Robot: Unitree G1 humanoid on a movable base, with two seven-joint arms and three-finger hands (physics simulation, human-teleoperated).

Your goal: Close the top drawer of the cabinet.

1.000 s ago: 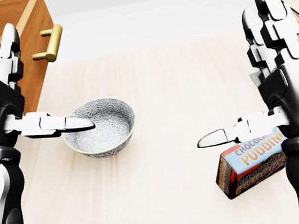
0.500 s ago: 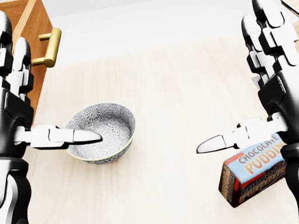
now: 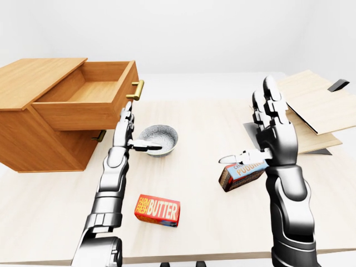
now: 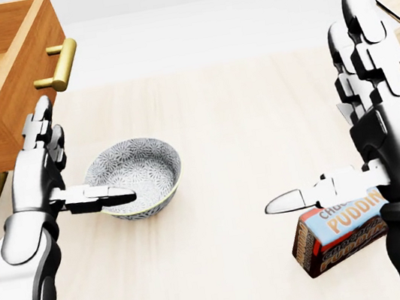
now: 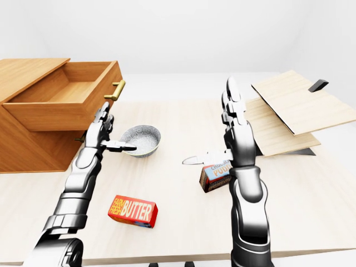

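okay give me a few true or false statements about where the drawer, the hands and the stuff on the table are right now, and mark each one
1. The top drawer is pulled out and empty. True.
2. The left hand grips the drawer's brass handle. False: it hangs open below the handle, beside the bowl.
3. The right hand is open above the chocolate pudding box. True.
4. The butter box lies in the bowl. False: it lies on the table, nearer the bottom of the left-eye view.

drawer (image 3: 83, 103): orange-brown wood | handle (image 3: 135, 89): brass | bowl (image 4: 135, 177): grey floral | butter box (image 3: 158, 210): red
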